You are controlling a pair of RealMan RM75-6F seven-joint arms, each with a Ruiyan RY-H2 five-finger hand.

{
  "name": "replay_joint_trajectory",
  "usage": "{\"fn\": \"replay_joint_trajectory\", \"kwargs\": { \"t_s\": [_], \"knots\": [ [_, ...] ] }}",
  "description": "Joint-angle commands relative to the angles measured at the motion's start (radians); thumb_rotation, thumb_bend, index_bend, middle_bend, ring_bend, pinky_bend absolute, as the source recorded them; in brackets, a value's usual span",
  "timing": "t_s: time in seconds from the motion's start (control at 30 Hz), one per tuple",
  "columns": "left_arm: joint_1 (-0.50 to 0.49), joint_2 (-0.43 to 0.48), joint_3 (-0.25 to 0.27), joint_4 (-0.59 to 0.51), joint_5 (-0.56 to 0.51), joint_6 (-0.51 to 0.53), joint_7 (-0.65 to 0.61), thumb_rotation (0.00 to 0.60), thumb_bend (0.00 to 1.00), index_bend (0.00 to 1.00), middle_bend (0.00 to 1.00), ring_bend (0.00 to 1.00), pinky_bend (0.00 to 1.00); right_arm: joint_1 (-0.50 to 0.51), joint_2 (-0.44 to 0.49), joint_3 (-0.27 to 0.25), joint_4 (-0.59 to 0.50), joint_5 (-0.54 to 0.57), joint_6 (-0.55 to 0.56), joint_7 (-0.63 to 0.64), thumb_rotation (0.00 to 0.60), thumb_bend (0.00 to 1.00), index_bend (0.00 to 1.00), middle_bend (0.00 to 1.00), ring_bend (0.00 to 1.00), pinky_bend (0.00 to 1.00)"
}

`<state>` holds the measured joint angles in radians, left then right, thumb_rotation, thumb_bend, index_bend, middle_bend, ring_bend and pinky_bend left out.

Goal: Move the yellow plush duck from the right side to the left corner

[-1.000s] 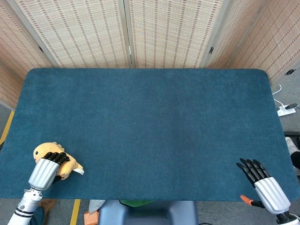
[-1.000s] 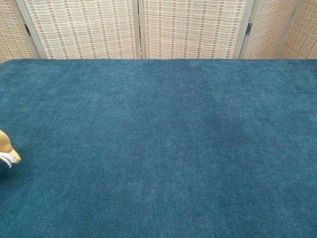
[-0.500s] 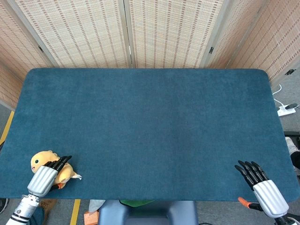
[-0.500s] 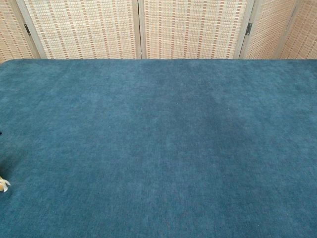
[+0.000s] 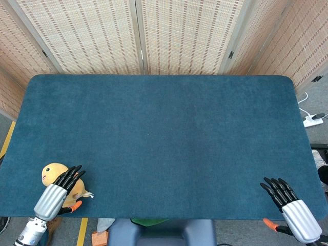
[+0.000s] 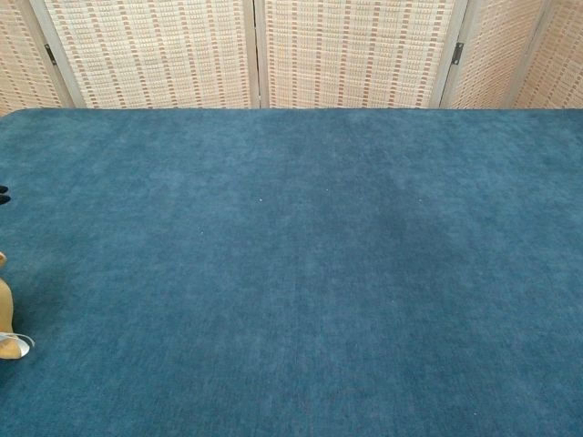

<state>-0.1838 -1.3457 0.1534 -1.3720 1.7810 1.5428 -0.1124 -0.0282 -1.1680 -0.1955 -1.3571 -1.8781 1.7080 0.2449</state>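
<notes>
Head view: the left robot hand (image 5: pixel 57 192) has let go, fingers spread, above the yellow plush duck (image 5: pixel 57 177) on the blue table (image 5: pixel 164 138) corner; right robot hand (image 5: pixel 289 202) open, empty. Chest view: the duck's edge (image 6: pixel 5 314) has shifted further into view, delivery apparently done.

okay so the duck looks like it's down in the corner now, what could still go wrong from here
1. The yellow plush duck lies close to the near edge of the table, so a nudge could tip it off.
2. The left hand has its fingers spread right over the duck's body; pulling back low might snag the plush or its white tag and drag it along.
3. The chest view shows only a sliver of the duck, so its placement is hard to check there.
</notes>
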Motion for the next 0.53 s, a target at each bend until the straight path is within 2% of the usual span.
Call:
{"fn": "replay_joint_trajectory", "kwargs": {
  "t_s": [0.03, 0.13, 0.2, 0.3, 0.37, 0.53],
  "knots": [
    [0.039, 0.095, 0.023, -0.095, 0.013, 0.053, 0.062, 0.6, 0.23, 0.0, 0.0, 0.0, 0.17, -0.004, 0.002, 0.004, 0.001, 0.0, 0.011, 0.001, 0.6, 0.09, 0.0, 0.0, 0.0, 0.0],
    [0.11, 0.198, 0.041, -0.185, -0.025, 0.129, 0.095, 0.6, 0.23, 0.0, 0.0, 0.0, 0.17, -0.012, 0.002, 0.012, 0.004, 0.006, 0.024, -0.006, 0.6, 0.09, 0.0, 0.0, 0.0, 0.0],
    [0.181, 0.239, 0.038, -0.206, -0.095, 0.198, 0.086, 0.6, 0.25, 0.0, 0.0, 0.0, 0.16, -0.018, 0.001, 0.022, 0.001, 0.014, 0.036, -0.018, 0.6, 0.09, 0.0, 0.0, 0.0, 0.0],
    [0.276, 0.242, 0.005, -0.204, -0.249, 0.258, 0.026, 0.6, 0.26, 0.0, 0.0, 0.0, 0.16, -0.033, -0.005, 0.046, -0.013, 0.047, 0.044, -0.079, 0.6, 0.09, 0.0, 0.0, 0.0, 0.0],
    [0.305, 0.236, -0.014, -0.178, -0.309, 0.256, -0.008, 0.6, 0.27, 0.0, 0.0, 0.0, 0.16, -0.043, -0.004, 0.069, -0.041, 0.08, 0.045, -0.132, 0.6, 0.09, 0.0, 0.0, 0.0, 0.0],
    [0.313, 0.237, -0.022, -0.128, -0.262, 0.263, -0.047, 0.6, 0.27, 0.0, 0.0, 0.0, 0.15, -0.049, 0.004, 0.11, -0.107, 0.151, 0.024, -0.204, 0.6, 0.11, 0.0, 0.0, 0.0, 0.0]
  ]
}}
